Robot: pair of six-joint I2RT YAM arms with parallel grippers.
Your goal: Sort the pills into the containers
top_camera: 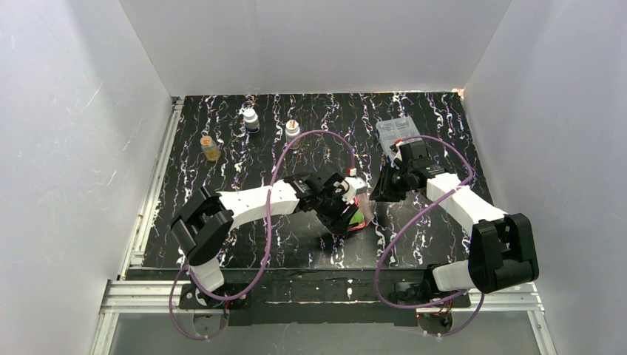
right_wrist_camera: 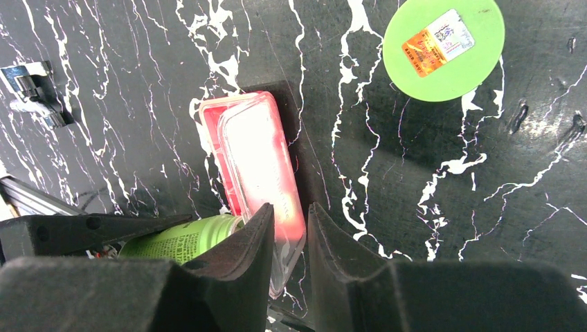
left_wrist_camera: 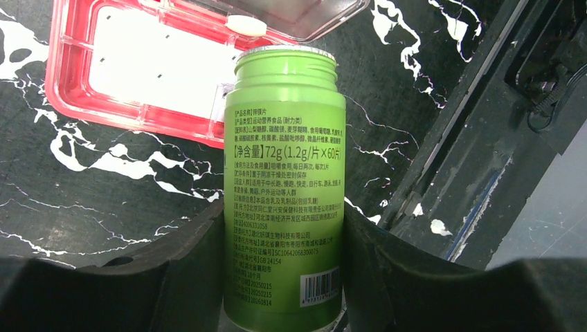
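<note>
**Left gripper** (left_wrist_camera: 284, 232): the jaws stand partly apart and are clamped on the sides of a green bottle (left_wrist_camera: 284, 173). The bottle is uncapped, with its printed label facing the wrist camera and its open mouth pointing away from the palm.

Just beyond that mouth, and spreading to the fingers' left, lies the red pill case (left_wrist_camera: 59, 76), open on the marbled black table (left_wrist_camera: 104, 207). Its whitish compartments (left_wrist_camera: 159, 62) read as one pale field. A single white oblong pill (left_wrist_camera: 247, 25) sits at the far edge by the clear lid (left_wrist_camera: 304, 14). Whether it lies in a compartment or on the lid cannot be told.

**Right gripper** (right_wrist_camera: 291, 211): the jaws are nearly together, but hold nothing; the clear lid rises ahead of the fingertips. The bottle lies to the left of these fingers.

**Right wrist view only:** the green cap (right_wrist_camera: 443, 48) lies flat, well ahead and to the right of the fingers, with an orange sticker on it.

**Overhead view only:** both grippers meet at the case near the table's middle. Three small bottles (top_camera: 251, 120) stand far beyond the left gripper. A clear plastic box (top_camera: 395, 132) stands just beyond the right gripper.
</note>
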